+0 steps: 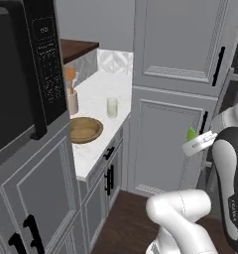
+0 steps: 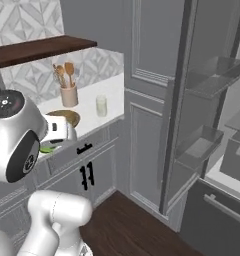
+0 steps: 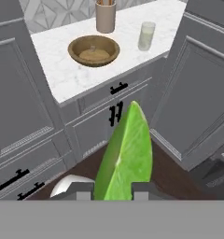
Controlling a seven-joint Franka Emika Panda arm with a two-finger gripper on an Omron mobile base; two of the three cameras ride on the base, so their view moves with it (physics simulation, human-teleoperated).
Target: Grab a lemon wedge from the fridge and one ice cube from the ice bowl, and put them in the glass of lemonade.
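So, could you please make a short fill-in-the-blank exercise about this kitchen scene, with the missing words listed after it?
1. The pincer is shut on the lemon ____.
2. On the white counter, the glass of lemonade stands beside the wooden ice ____.
3. The beige cup behind the ice bowl holds wooden ____.
4. In the right base view, the door of the fridge stands ____.

Missing words: wedge; bowl; utensils; open
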